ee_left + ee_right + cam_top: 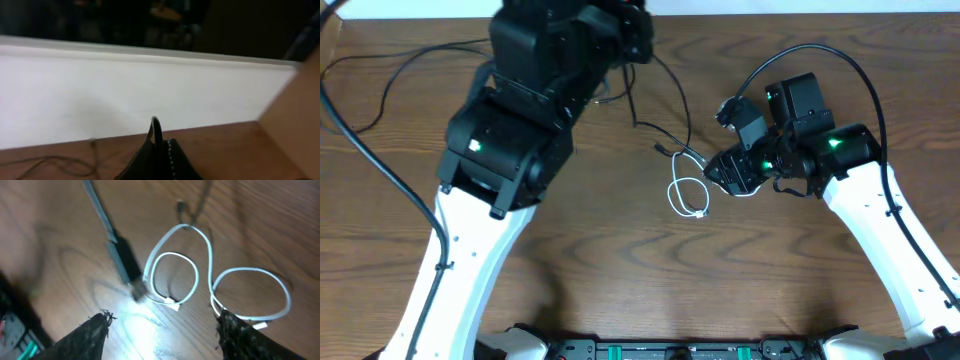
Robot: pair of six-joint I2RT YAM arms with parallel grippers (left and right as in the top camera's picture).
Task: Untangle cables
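1. Bare table lay open on the near side of the right gripper; the table's far edge ran well beyond it.
2. The white cable lay just left of that gripper, two loops side by side, its long axis spanning the wide-spread, empty fingers.
3. A black plug pointed slantwise at the right gripper.
4. Farther away, the left gripper pinched a black cable.

Overhead we get even, fairly bright light on the table, only a soft shadow beside the left arm. Left wrist view is dim and soft-focused, white wall glowing (background above it near black). Right wrist view is blurry all over; we note the smeared black cable, a white glare patch on the wood low centre, white cable readable.
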